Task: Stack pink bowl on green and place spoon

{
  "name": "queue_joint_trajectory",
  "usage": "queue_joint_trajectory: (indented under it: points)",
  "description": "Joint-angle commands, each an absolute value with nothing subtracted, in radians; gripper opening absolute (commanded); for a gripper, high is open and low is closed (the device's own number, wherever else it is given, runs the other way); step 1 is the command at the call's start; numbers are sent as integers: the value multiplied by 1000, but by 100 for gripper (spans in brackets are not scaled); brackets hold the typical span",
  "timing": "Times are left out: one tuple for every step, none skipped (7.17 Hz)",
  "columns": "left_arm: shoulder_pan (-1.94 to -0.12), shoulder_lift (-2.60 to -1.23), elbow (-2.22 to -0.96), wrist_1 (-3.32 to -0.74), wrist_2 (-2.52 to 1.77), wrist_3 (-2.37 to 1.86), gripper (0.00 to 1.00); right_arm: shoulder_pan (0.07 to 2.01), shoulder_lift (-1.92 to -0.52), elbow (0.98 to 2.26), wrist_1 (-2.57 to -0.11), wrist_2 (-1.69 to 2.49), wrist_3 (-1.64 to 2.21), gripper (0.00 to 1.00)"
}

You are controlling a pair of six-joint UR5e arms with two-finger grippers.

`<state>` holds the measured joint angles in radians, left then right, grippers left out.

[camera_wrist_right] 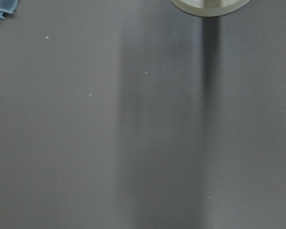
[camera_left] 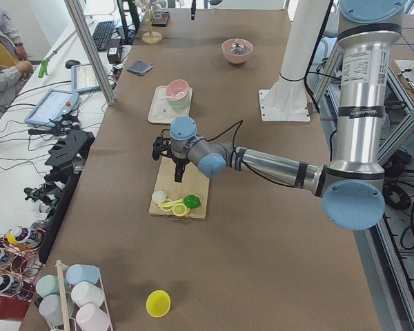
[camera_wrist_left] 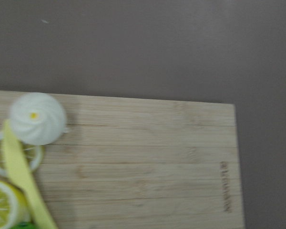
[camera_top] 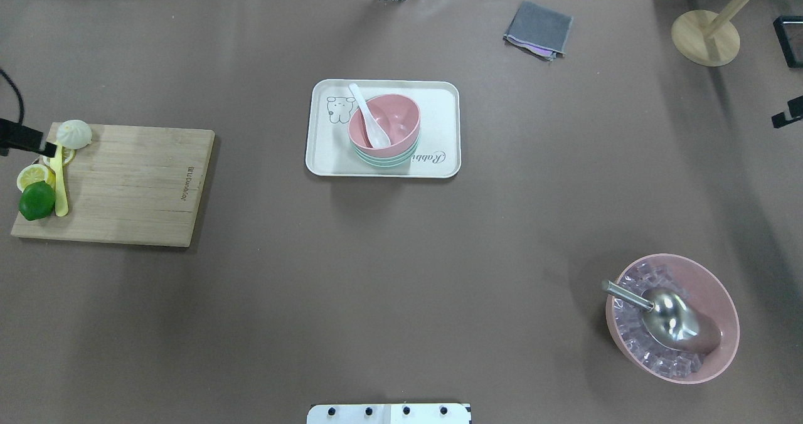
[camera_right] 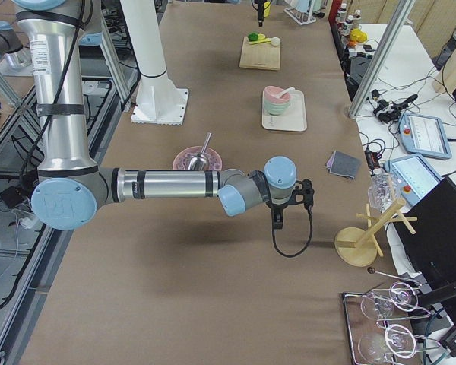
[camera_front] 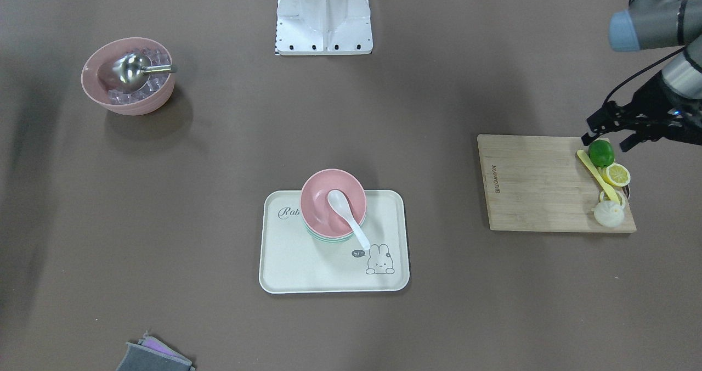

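A pink bowl [camera_front: 333, 202] sits nested on a green bowl [camera_front: 329, 240] on the cream rabbit tray [camera_front: 307, 266]. A white spoon [camera_front: 346, 217] lies in the pink bowl with its handle over the rim. The stack also shows in the overhead view [camera_top: 384, 123]. My left gripper [camera_front: 603, 140] is open and empty above the far corner of the cutting board [camera_front: 537, 187], well away from the tray. My right gripper [camera_right: 277, 213] hangs over bare table near the wooden stand [camera_right: 359, 247]; it is open.
The cutting board holds a lime [camera_front: 601, 152], a lemon half [camera_front: 617, 174], a yellow knife [camera_front: 595, 173] and a white bun [camera_front: 609, 214]. A second pink bowl [camera_front: 129, 77] with ice and a metal scoop stands far off. A grey cloth [camera_top: 538, 30] lies beyond the tray.
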<state>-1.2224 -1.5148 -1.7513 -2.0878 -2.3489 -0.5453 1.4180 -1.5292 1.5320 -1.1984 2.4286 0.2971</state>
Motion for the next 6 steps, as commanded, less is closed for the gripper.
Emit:
queue_joint_trajectory:
  points:
    - [-1385, -1425, -1747, -1997, -2365, -205, 98, 1471, -1522, 1519, -1372, 2307, -11, 100]
    - [-1419, -1434, -1752, -1897, -2365, -127, 98, 1479, -1538, 1520, -1373, 2328, -14, 100]
    - [-1420, -1451, -1753, -1834, -2365, -126, 98, 1479, -1569, 1525, -1367, 2371, -11, 100]
    - [-1419, -1456, -1747, -1829, -2365, -126, 98, 1479, -1581, 1526, -1367, 2425, 0, 100]
    - [-1419, -1475, -1749, -1780, -2364, -126, 98, 1479, -1582, 1526, -1367, 2430, 2, 100]
    - [-1419, -1544, -1756, -1638, -2364, -127, 98, 1479, -1582, 1525, -1367, 2428, 2, 100]
